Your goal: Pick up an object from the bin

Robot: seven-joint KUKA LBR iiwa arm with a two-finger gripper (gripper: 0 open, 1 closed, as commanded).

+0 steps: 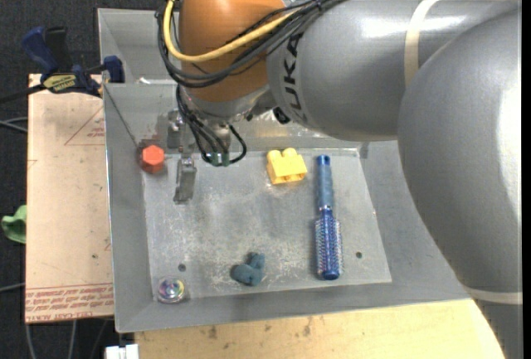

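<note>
Camera view: gripper (pixel 184 181) hangs beside orange block (pixel 152 157)

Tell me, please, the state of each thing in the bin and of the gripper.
Orange hexagonal block: loose, far left.
Yellow plastic toy brick: loose, centre.
Blue bristled hairbrush: lying flat.
Teal lump: loose, near front.
Shiny round disc: loose, front-left corner.
Gripper: low, beside the orange block, apart.
</note>
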